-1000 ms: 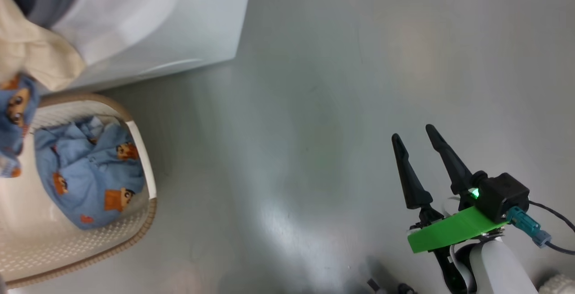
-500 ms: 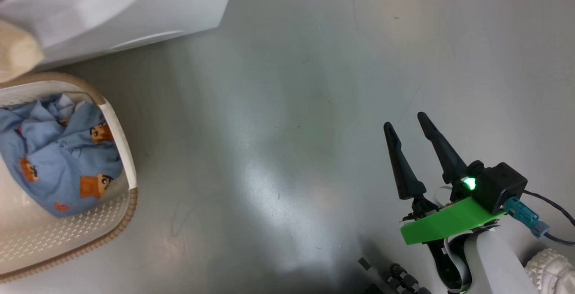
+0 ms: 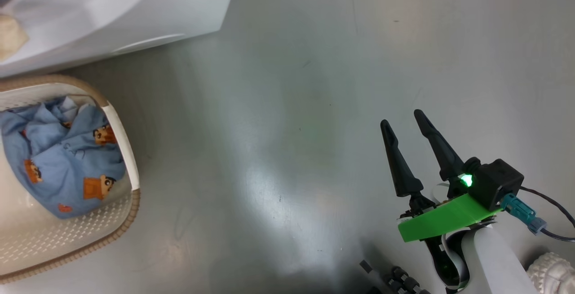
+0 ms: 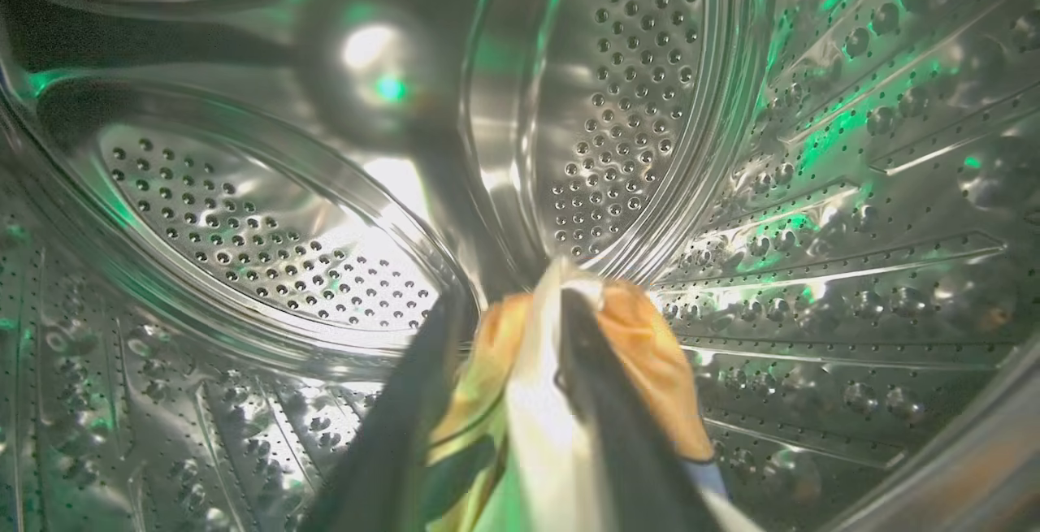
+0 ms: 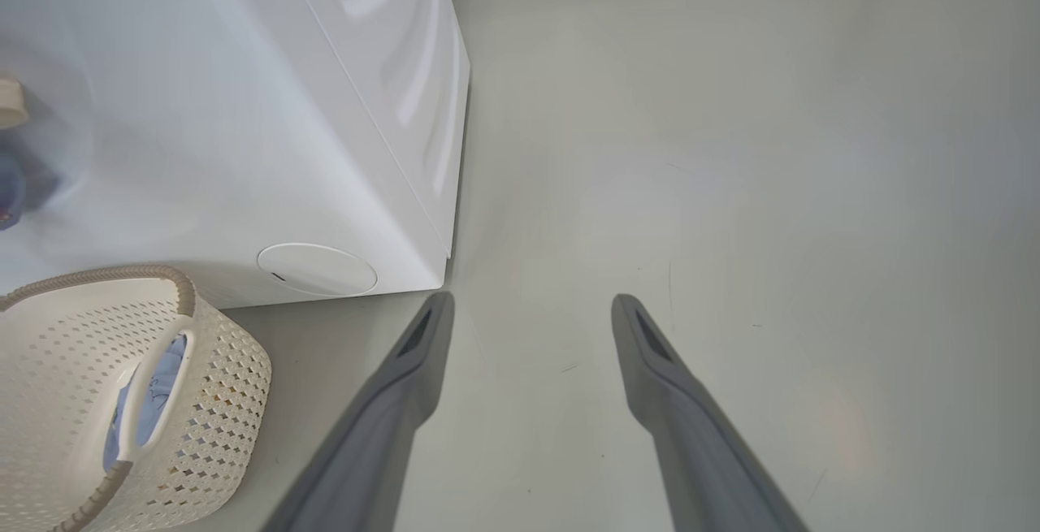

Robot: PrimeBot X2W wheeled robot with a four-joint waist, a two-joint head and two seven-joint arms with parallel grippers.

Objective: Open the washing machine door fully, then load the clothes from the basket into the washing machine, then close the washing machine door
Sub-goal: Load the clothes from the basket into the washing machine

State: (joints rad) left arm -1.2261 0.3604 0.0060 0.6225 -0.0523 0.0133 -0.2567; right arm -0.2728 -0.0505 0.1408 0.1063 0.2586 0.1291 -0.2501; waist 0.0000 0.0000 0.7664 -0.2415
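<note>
While clothes drape parted left tool inside drum, right tool released above floor

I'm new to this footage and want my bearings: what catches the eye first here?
The green-lit steel drum in the left wrist view, with a cream-and-orange garment bunched between the fingers of the left gripper. In the head view, blue cartoon-print clothes lie in the cream basket at left; the right gripper hangs open over the floor, lower right.
</note>
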